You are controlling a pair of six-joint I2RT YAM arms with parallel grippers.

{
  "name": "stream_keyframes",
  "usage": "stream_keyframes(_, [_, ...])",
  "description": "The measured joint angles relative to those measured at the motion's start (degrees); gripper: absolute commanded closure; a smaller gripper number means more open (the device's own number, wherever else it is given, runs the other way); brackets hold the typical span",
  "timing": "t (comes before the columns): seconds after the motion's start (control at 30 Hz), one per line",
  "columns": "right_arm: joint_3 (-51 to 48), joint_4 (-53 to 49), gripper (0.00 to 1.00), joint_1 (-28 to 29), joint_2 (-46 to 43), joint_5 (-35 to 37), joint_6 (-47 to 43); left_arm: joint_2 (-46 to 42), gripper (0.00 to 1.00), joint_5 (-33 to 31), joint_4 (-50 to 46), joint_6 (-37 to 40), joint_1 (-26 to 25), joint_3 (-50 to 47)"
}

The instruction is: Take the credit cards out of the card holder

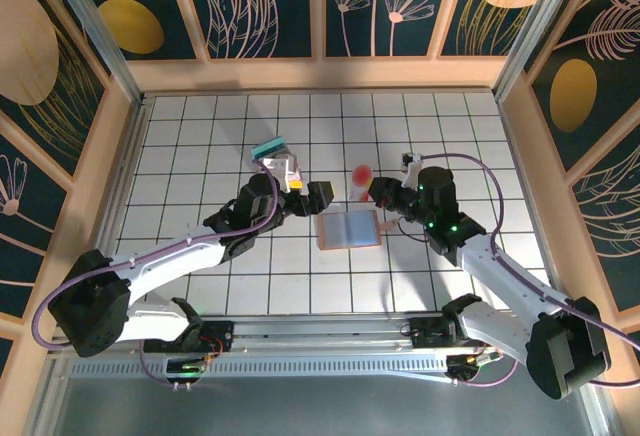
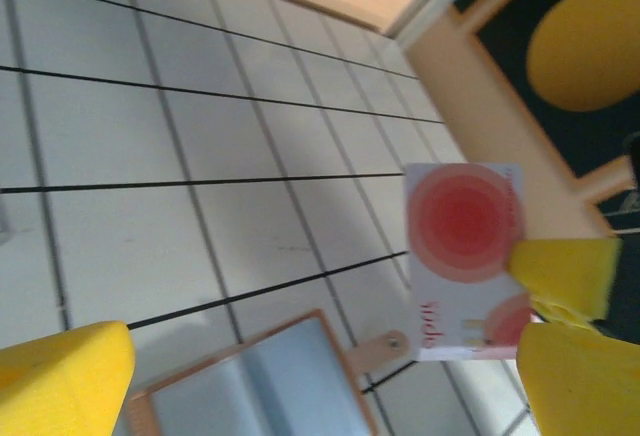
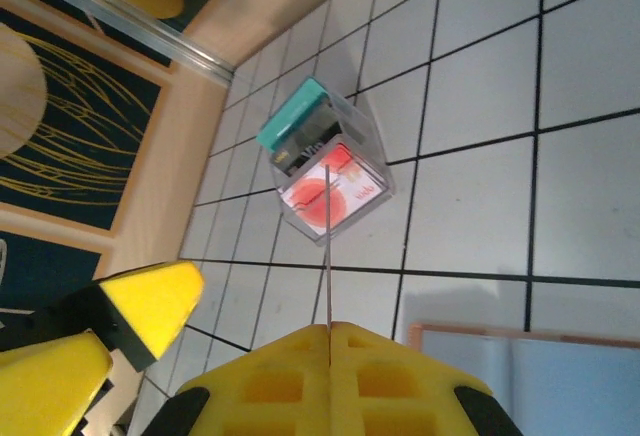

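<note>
The right pincer point(image 3: 328, 331) is shut on a credit card point(image 2: 465, 256), its blocky yellow fingers point(image 3: 270, 386) pressed flat together with the card standing up out of the seam. From its own wrist camera the card shows edge-on, as a hairline. From the left wrist camera its face shows: smooth white plastic with rounded corners, printed with red concentric rings and a line of red lettering. It is held in the air, apart from everything on the worktop point(image 1: 200, 136).

The left pincer point(image 1: 303, 189) is spread wide with nothing between its matte yellow fingers, and it faces the right one across a short gap.

The card holder point(image 1: 347, 228) lies unfolded and flat on the worktop between the two pincers, a little nearer the arm bases. It is a soft-looking rectangle with a salmon-tan border, blue-grey inside, and a small rounded tab point(image 2: 385, 346) with a stud sticking out from one edge.

Just beyond the left pincer sits a clear, hard-walled box point(image 3: 325, 181) with a teal end, tilted on the worktop. A red-ringed card shows through its wall. The worktop is white, ruled into squares by thin dark lines.
</note>
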Motion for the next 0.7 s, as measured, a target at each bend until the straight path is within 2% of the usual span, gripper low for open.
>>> stream_keyframes(0.2, [-0.26,3.52,1.00,0.00,-0.22,-2.80,1.60,2.23,0.15,7.98,6.84,-0.48,1.36,-0.02])
stream_keyframes(0.7, [-1.16,13.77,1.00,0.00,1.42,-10.95,7.15,8.00,0.36,17.18,17.53,-4.07,3.08,-0.02])
